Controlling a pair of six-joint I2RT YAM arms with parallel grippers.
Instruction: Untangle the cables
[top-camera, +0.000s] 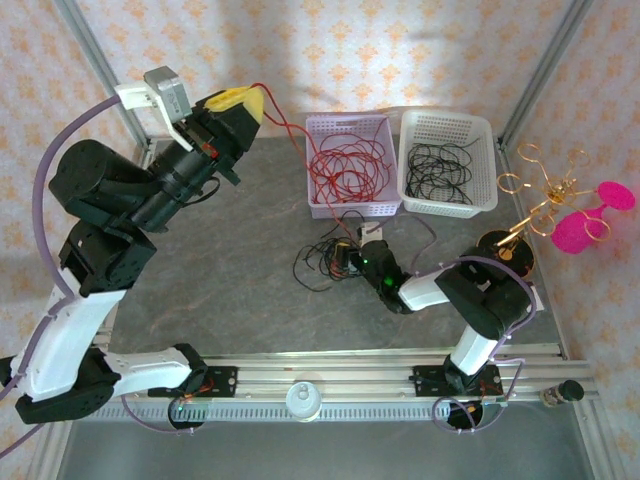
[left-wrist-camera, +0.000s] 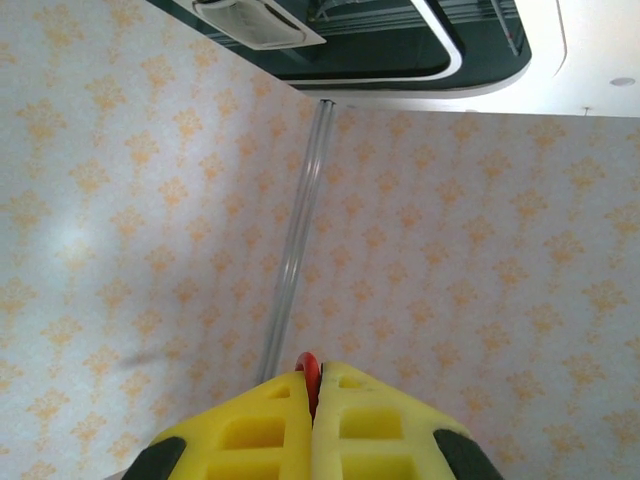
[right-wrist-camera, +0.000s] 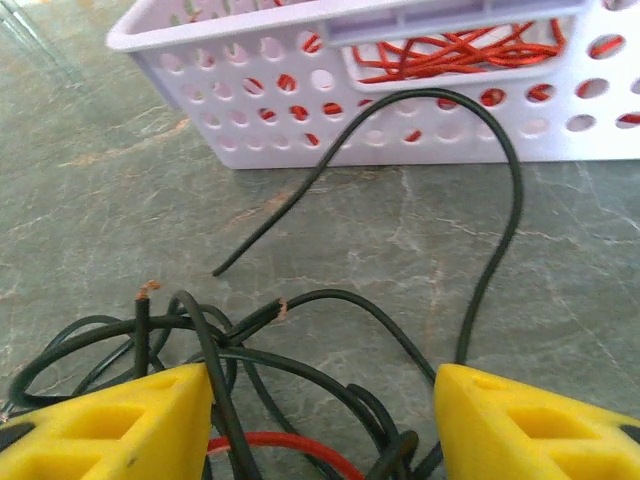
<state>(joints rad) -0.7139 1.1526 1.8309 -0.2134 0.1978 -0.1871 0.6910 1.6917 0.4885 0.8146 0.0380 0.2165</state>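
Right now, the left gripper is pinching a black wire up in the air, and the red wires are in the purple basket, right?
Not quite: the left gripper is shut on a red wire, not a black one. The left wrist view shows red between its yellow fingers. The red wires do lie in the purple basket.

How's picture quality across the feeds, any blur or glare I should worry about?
Top external: even light, soft shadows on the table, black cables legible. Left wrist: wallpaper sharp, fingers blurred, ceiling washed out. Right wrist: cables crisp, fingers soft.
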